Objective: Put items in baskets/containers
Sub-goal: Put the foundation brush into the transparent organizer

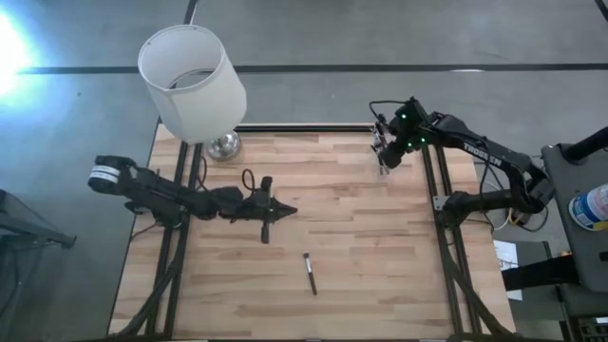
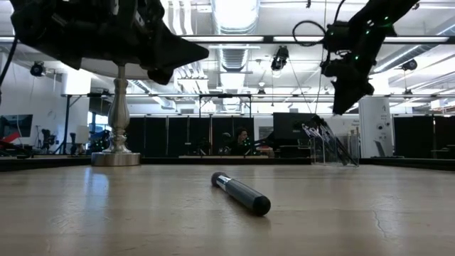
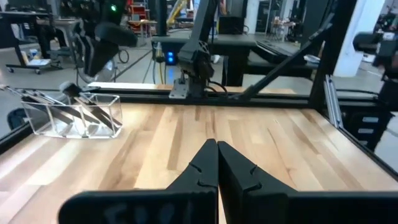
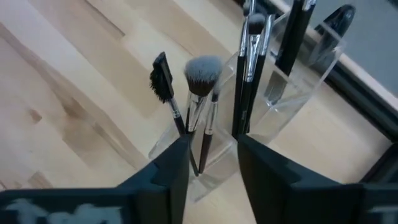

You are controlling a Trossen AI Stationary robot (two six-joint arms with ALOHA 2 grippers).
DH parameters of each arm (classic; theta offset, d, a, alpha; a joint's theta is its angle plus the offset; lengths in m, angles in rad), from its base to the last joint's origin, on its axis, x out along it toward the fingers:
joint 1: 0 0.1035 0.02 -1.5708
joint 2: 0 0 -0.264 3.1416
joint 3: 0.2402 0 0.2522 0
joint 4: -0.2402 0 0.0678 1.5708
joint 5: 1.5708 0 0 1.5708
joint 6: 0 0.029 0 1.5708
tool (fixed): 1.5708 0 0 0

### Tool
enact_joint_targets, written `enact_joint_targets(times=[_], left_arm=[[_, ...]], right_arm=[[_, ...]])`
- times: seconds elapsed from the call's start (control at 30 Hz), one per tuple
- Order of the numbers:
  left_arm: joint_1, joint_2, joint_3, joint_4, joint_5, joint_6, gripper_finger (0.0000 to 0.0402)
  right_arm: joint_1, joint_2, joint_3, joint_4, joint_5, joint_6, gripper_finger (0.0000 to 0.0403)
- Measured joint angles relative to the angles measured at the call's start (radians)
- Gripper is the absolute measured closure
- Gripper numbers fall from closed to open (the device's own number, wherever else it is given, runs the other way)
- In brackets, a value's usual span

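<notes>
A clear container [image 4: 280, 93] stands at the table's far right corner and holds several thin brushes [image 4: 200, 93], which lean upright in it. It also shows in the low view [image 2: 323, 148] and the left wrist view [image 3: 74, 113]. My right gripper [image 4: 212, 155] hovers just above it [image 1: 385, 157], open, with nothing between its fingers. One dark brush [image 1: 310, 273] lies flat on the table's near middle [image 2: 242, 193]. My left gripper [image 1: 277, 211] is shut and empty above the table's left middle [image 3: 217, 165].
A big white lampshade [image 1: 190, 81] on a silver lamp base [image 1: 225, 145] stands at the table's far left corner. A black rail [image 1: 304, 127] runs along the far edge. Bare wood lies between the lone brush and the container.
</notes>
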Motion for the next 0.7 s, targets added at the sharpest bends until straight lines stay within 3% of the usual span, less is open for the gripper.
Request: enact_joint_targets(times=[0.17, 0.37, 0.5, 0.7], left_arm=[[-0.022, 0.034, -0.001, 0.0, 0.001, 0.013, 0.0401], [-0.06, 0.149, 0.02, -0.105, 0.039, 0.014, 0.0401], [-0.099, 0.286, 0.096, -0.142, 0.037, -0.017, 0.0401], [-0.115, 0.439, 0.266, -0.35, 0.069, -0.06, 0.037]], right_arm=[[0.046, -0.104, -0.008, -0.005, 0.001, -0.003, 0.0268], [0.245, -0.273, -0.122, 0.06, 0.072, 0.092, 0.0341], [0.408, -0.356, -0.247, 0.19, 0.104, 0.151, 0.0386], [0.556, -0.401, -0.364, 0.346, 0.105, 0.173, 0.0394]])
